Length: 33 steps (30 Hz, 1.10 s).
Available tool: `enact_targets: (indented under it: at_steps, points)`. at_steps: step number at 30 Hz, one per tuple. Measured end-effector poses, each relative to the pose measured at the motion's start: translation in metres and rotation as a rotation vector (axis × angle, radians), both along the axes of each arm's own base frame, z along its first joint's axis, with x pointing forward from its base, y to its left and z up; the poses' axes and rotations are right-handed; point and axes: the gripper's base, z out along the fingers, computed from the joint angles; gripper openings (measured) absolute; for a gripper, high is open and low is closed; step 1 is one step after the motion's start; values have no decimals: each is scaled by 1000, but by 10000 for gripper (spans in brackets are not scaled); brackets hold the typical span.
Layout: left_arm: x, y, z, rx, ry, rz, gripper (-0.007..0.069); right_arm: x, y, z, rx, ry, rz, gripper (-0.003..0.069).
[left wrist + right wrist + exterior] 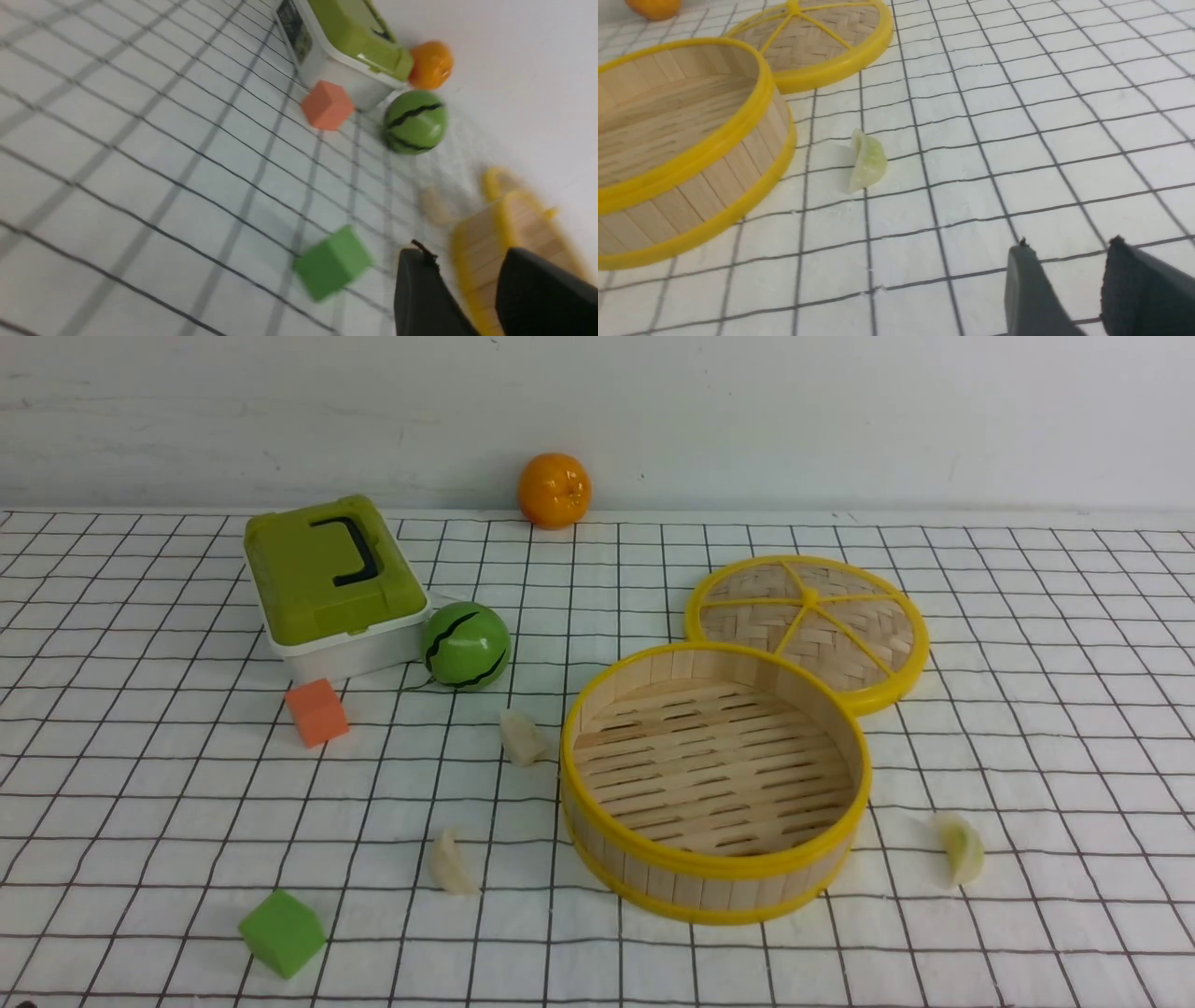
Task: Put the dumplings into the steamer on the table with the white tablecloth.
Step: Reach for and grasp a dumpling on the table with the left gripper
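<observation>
The bamboo steamer (719,885) stands empty on the white tablecloth (1027,709). Far dumpling (521,737) and near dumpling (452,863) lie left of it, greenish dumpling (962,847) right. Left gripper (467,261) and right gripper (1069,252) hang parted, holding nothing.

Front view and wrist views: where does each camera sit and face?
Front view: between the arms, facing forward over the steamer; no arm shows.
Left wrist view: on the left arm, facing the green cube and watermelon ball; left jaws show.
Right wrist view: on the right arm, facing the greenish dumpling; right jaws show.
Both wrist views share the steamer.
</observation>
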Motion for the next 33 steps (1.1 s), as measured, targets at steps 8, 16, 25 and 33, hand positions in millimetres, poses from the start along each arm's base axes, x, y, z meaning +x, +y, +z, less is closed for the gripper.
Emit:
enact_targets:
  at_steps: [8, 16, 25, 33]
  points:
    - [0, -7, 8, -885, 5, 26, 239, 1, 18, 6, 715, -19, 20, 239]
    - [0, -8, 10, -948, -2, 22, 239, 1, 21, 15, 1004, -64, 16, 239]
    - [-5, -16, 27, -713, -1, -90, 239, 1, 21, 23, 874, -109, 59, 239]
    - [-14, -26, 107, -101, -90, -278, 116, 4, 20, 98, 475, -265, 159, 75]
